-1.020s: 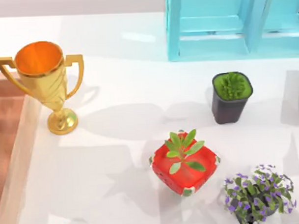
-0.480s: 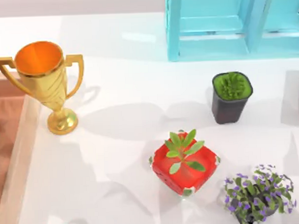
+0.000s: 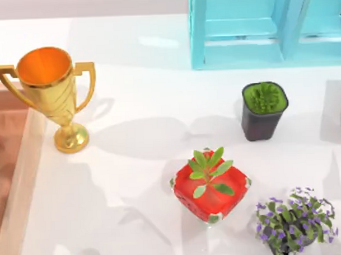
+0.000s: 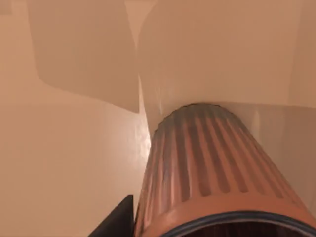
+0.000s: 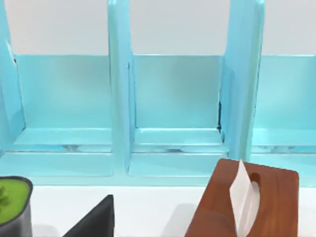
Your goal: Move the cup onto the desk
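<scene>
The cup (image 4: 207,168), ribbed brown fading to pinkish at its rim, sits very close in the left wrist view. My left gripper (image 4: 222,229) is shut on it, with one dark finger (image 4: 116,222) against its side. Under the cup lies a pale surface crossed by shadows. The desk (image 3: 138,162) is the glossy white top in the top view, with a beige edge on its left. My right gripper (image 5: 148,232) is parked and open, low over the desk and facing the turquoise shelf unit (image 5: 173,98); one dark finger (image 5: 94,219) shows.
A gold trophy (image 3: 51,92) stands at the desk's left. A dark pot (image 3: 263,110), a red pot (image 3: 210,187) and a purple-flowered plant (image 3: 294,221) stand centre and right. The shelf unit (image 3: 268,29) is at the back, a wooden box (image 5: 247,202) near my right gripper, and a brown surface (image 3: 6,150) on the left.
The soft shadows on the desk's lower left have shifted and shrunk. The trophy and the pots have not moved.
</scene>
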`<move>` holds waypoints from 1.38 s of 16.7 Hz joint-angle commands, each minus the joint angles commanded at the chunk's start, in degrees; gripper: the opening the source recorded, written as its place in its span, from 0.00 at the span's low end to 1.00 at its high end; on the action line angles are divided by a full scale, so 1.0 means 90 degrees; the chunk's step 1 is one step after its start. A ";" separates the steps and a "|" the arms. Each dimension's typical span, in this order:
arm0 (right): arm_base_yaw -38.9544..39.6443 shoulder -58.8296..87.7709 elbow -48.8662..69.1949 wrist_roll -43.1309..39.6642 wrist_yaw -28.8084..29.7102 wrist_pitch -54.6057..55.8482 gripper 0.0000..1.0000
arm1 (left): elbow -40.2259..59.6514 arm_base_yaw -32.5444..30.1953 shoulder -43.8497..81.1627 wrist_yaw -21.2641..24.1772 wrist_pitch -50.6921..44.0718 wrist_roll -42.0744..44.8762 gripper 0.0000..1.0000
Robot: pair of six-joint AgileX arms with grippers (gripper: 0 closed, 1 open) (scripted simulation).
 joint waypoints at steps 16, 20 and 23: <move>0.0000 0.0000 0.0000 0.0000 0.0000 0.0000 1.00 | 0.0000 0.0000 0.0000 0.0000 0.0000 0.0000 0.00; 0.0000 0.0000 0.0000 0.0000 0.0000 0.0000 1.00 | 0.0088 -0.0007 -0.0047 -0.0006 0.0006 -0.0070 0.00; 0.0000 0.0000 0.0000 0.0000 0.0000 0.0000 1.00 | 0.0529 0.0010 -0.0148 -0.0044 -0.0015 -0.0494 0.00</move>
